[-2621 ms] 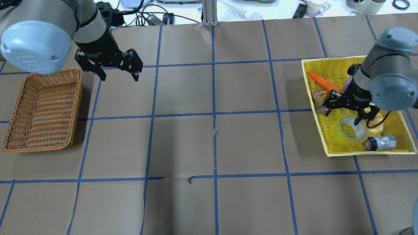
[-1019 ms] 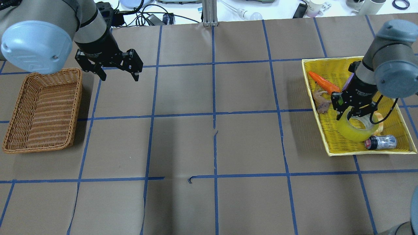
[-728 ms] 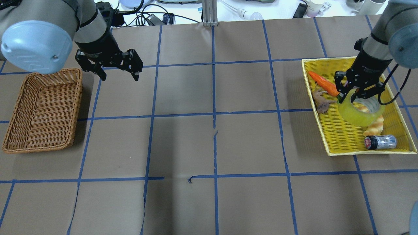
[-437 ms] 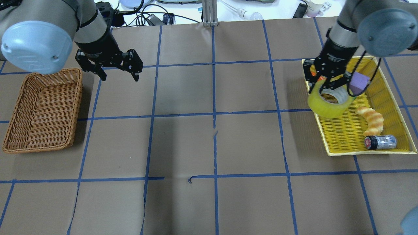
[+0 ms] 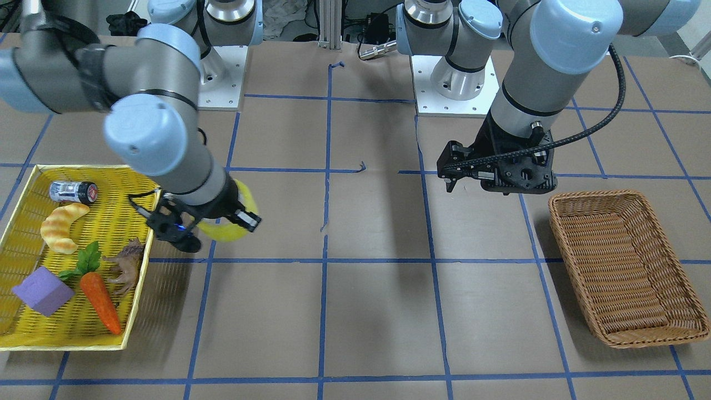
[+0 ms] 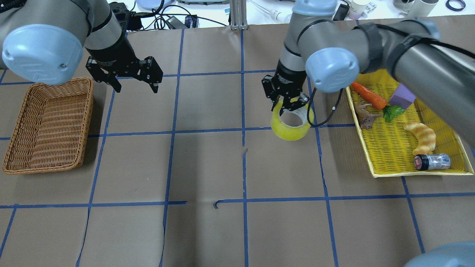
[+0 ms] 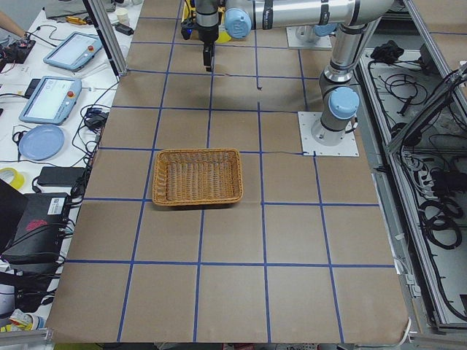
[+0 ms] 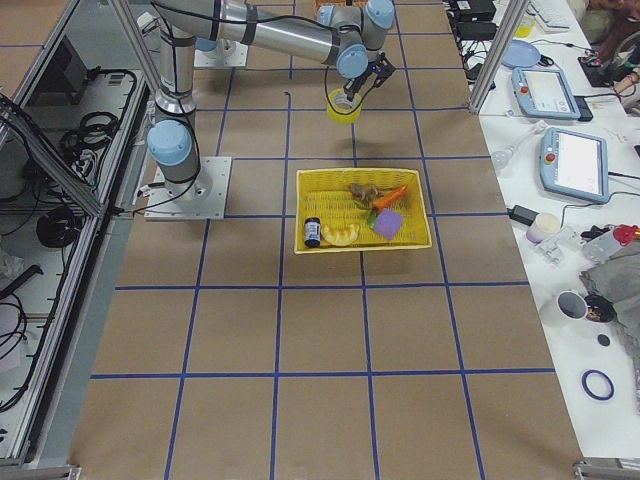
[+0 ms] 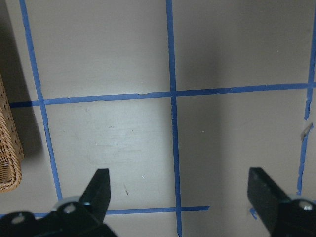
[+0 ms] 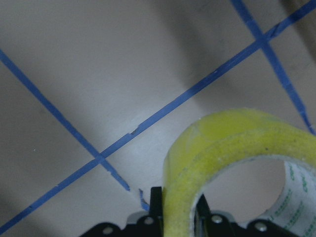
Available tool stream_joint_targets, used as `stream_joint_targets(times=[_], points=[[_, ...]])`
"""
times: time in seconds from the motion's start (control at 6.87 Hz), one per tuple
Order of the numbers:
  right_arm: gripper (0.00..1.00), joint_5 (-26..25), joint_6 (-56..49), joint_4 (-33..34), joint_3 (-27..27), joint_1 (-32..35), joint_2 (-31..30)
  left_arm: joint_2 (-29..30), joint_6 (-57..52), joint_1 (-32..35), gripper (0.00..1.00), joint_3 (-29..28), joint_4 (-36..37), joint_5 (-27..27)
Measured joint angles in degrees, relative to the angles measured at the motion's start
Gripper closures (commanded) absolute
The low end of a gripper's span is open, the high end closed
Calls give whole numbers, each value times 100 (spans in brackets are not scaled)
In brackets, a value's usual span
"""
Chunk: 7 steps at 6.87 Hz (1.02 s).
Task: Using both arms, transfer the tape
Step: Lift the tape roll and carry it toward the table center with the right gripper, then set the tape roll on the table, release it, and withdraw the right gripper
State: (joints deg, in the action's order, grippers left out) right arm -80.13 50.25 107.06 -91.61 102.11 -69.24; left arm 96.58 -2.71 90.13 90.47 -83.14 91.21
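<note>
The basket [image 6: 22,107] sat at the left, and the left gripper [image 6: 136,89] hung beside it, spread wide and holding nothing. Near mid-table the right gripper [image 6: 285,107] was clamped on the tape [image 6: 287,133], clear of the tray [image 6: 386,148]. Pickup looked done; handover and drop-off remained.

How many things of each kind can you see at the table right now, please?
Baskets: 2 (wicker basket, yellow basket)
Rolls: 1 (tape)
Toy foods: 2 (carrot, croissant)
Others: 3 (purple block, animal figure, bottle)
Total: 8
</note>
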Motion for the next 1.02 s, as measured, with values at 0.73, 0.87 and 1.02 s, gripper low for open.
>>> stream_joint_targets(times=[0.73, 0.87, 1.02], points=[[34, 560, 2008, 1535, 12, 1233, 983, 18, -9, -4, 0, 6, 0, 0], [0, 567, 2051, 1554, 7, 1273, 1002, 23, -6, -4, 0, 6, 2, -4], [0, 537, 2056, 1560, 17, 1282, 979, 29, 4, -4, 0, 6, 6, -40]])
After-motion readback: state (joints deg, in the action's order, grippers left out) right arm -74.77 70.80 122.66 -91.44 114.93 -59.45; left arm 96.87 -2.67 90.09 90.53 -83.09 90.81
